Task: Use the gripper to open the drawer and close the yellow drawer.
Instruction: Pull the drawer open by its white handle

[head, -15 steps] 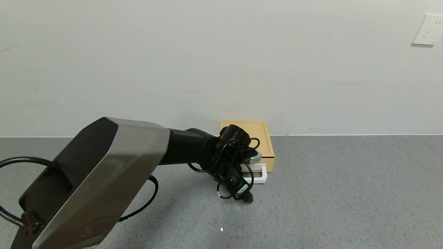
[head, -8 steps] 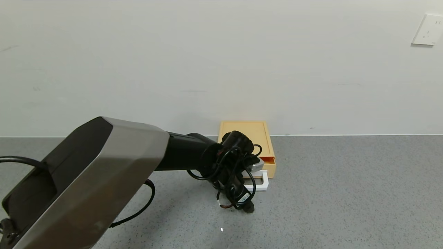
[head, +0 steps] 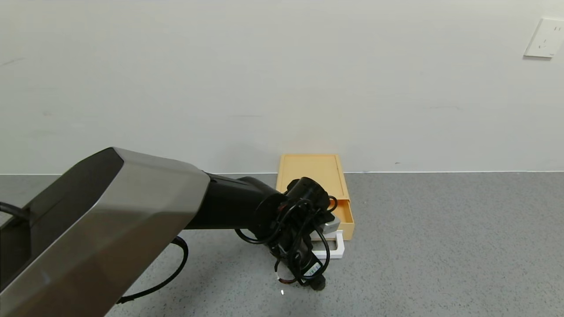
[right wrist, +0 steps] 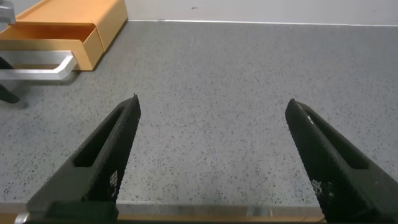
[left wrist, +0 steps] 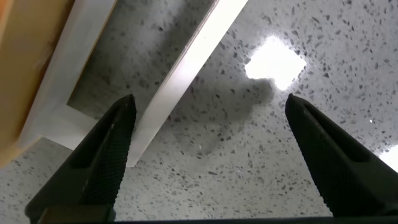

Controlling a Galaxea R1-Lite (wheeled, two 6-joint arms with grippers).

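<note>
The pale-yellow drawer box [head: 313, 169] stands against the wall on the grey table. Its drawer [head: 348, 219] is slid partly out, with the white loop handle [head: 338, 249] in front. My left gripper [head: 329, 229] hangs over the handle. In the left wrist view the left gripper [left wrist: 208, 109] is open, and one finger [left wrist: 115, 149] sits by the white handle bar [left wrist: 186, 68], next to the yellow drawer front [left wrist: 25, 62]. My right gripper [right wrist: 211, 106] is open and empty above the table, well to the side of the drawer [right wrist: 68, 28].
The grey speckled table [head: 440, 242] stretches to the right of the box. The white wall stands right behind the box, with a socket [head: 546, 37] high on the right. My left arm's large link [head: 110, 229] fills the lower left of the head view.
My left gripper has moved toward me. The white handle has come with it and the drawer has slid partly out of the box.
</note>
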